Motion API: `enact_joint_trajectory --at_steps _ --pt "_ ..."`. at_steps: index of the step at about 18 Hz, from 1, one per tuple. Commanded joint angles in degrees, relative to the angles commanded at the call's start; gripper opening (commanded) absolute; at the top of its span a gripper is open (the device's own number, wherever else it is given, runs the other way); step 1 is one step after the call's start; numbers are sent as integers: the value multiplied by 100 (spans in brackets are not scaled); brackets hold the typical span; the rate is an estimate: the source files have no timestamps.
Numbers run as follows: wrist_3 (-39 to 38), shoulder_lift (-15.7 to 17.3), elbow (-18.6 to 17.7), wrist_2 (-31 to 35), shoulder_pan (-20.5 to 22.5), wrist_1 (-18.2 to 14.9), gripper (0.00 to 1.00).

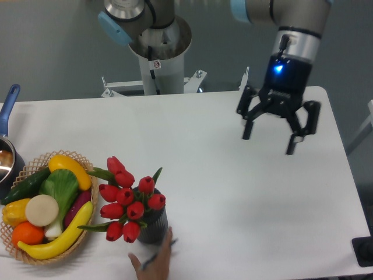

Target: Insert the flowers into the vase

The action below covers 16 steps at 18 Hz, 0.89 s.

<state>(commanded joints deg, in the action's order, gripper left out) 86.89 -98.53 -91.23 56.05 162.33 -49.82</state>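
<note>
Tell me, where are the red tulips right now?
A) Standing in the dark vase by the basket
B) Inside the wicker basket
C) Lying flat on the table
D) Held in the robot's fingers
A: the red tulips stand in the dark vase, while the gripper hangs open and empty far to the right.

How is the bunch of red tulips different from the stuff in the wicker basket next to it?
The flowers are all one kind, red buds on green stems, while the basket's contents are mixed: yellow bananas, a green cucumber, an orange. The flowers stand in the dark vase and lean left; the produce lies flat, piled together. Both sit on the white table, side by side.
</note>
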Motion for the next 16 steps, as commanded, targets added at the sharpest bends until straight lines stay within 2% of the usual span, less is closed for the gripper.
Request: enact_joint_trajectory --at_steps 9,14,16 --pt "2690 325 96 1469 228 -1686 100" --pt "3114 396 176 1505 413 -2592 100" --pt "3114 396 167 1505 448 -2699 100"
